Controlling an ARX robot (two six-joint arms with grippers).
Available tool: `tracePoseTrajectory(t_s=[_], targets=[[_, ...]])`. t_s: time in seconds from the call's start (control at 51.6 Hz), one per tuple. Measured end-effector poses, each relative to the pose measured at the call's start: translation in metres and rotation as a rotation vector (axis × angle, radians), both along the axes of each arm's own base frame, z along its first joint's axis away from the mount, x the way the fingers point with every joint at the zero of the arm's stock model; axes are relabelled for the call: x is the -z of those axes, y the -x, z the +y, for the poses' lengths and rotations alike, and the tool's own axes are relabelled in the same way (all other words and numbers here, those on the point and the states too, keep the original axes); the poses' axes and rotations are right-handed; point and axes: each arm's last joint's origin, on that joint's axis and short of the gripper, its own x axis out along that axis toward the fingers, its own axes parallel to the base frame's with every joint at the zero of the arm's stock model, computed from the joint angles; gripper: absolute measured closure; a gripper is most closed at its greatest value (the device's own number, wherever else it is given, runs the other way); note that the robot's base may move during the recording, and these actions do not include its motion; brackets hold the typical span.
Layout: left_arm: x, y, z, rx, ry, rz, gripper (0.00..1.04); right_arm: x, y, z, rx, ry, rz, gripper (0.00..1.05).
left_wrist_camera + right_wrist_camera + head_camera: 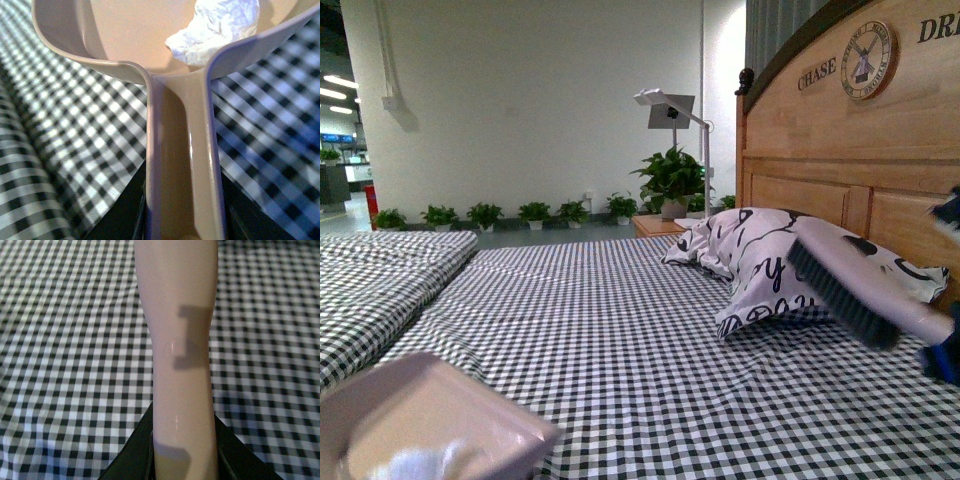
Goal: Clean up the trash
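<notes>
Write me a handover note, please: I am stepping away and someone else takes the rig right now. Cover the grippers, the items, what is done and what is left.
Left gripper: shut on the dustpan handle, pan held at the robot's lower left over the checked bedsheet.
Right gripper: shut on the brush handle, brush raised at the right in front of the pillow, bristles off the sheet.
Trash: the crumpled white scrap lies inside the dustpan.
Done: scrap swept into the pan.
Left: carry the pan level to a bin, none in view, and empty it. No other scrap shows on the bed.
</notes>
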Motion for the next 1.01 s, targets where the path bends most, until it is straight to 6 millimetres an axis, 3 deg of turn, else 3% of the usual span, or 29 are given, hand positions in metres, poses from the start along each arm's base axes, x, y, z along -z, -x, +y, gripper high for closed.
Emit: tracePoseTrajectory(t_s=[0.136,0.271,0.407,0.523,0.794,1.008], targets=[[-0.025,0.003,-0.006,-0.137,0.127,-0.055,0.78,-0.018,0.023,-0.016,0.038,-0.044,-0.051,0.85],[-0.045,0.010,-0.012,-0.307,0.199,-0.107,0.78,-0.039,0.058,-0.026,0.037,-0.140,-0.096,0.85],[-0.065,0.036,-0.015,-0.481,0.203,-0.220,0.78,-0.066,0.093,-0.029,0.049,-0.212,-0.174,0.85],[-0.074,0.058,-0.022,-0.474,0.224,-0.260,0.78,-0.078,0.113,-0.030,0.059,-0.255,-0.218,0.85],[-0.096,0.140,-0.045,-0.421,0.272,-0.393,0.78,-0.094,0.165,-0.027,0.050,-0.351,-0.274,0.85],[-0.101,0.170,-0.049,-0.366,0.313,-0.398,0.78,-0.100,0.188,-0.015,-0.002,-0.370,-0.311,0.85]])
